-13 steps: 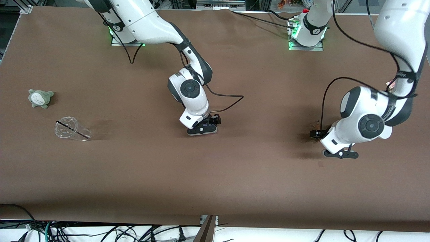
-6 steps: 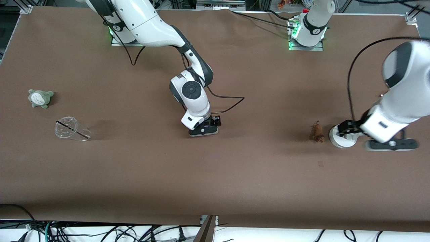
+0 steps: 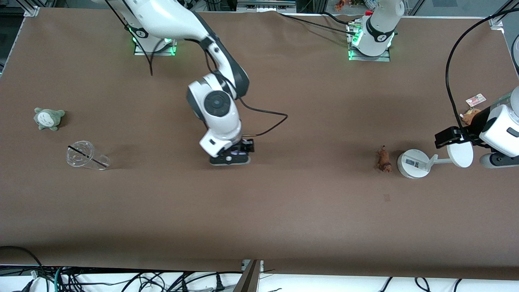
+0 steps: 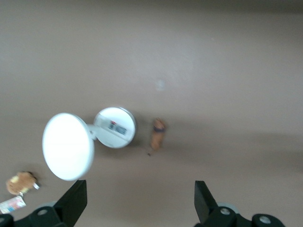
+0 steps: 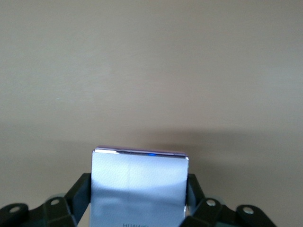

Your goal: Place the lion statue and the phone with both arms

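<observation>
The lion statue (image 3: 382, 159) is lying free on the table (image 3: 259, 211), just beside the white stand (image 3: 412, 163). The left gripper (image 4: 137, 208), fingers spread and empty, is pulling away toward its own table end: that placement is judged done. The right gripper (image 3: 229, 157) is lifting and shifting, pinching the phone (image 5: 138, 187) above mid-table. The cup (image 3: 86, 155) and grey-green plush (image 3: 49, 118) are well apart, obstructing nothing.
</observation>
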{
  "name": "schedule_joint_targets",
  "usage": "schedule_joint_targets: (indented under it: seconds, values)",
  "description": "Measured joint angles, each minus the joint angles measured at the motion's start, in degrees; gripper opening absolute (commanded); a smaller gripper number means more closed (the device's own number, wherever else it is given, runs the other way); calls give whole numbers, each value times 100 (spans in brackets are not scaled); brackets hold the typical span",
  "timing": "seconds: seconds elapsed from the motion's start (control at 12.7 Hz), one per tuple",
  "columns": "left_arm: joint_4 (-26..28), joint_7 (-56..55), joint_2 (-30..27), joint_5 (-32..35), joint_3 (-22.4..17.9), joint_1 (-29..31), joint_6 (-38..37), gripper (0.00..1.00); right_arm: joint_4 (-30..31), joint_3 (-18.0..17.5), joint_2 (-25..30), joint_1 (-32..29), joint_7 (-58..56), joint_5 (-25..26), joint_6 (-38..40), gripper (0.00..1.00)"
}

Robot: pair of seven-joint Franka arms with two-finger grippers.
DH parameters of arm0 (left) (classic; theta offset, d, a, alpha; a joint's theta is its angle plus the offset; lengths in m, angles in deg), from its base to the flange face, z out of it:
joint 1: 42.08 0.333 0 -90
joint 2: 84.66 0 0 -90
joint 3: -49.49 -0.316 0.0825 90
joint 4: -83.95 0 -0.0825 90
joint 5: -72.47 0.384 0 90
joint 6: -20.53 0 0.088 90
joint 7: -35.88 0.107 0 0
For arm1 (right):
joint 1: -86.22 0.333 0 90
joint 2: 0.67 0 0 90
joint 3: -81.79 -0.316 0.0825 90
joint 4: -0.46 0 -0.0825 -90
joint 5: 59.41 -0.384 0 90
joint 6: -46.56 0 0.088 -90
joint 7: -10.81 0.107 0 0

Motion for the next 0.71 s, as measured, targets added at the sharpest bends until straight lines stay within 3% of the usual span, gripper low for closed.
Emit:
schedule_joint_targets:
  seconds: [0.16,0.39,0.47,0.63,0.71]
  values:
    - [52,155,-143,-101,15,-8,-81,100,40,380,554,-35,-456,-1,770,8]
    - [322,476,-432,-263,-132,-117,47,100,460,1114,1130,-69,-1649,-98,1126,8]
    - [553,516,-637,-455,-526,-432,175,100,656,1405,1227,-84,-2154,-301,1127,8]
    - [1157,566,-1106,-800,-1748,-1408,654,100,987,2007,1268,-161,-3233,-805,1118,8]
    - [1487,604,-1342,-823,-2054,-1667,876,100,1122,2150,1255,-288,-3599,-931,1095,8]
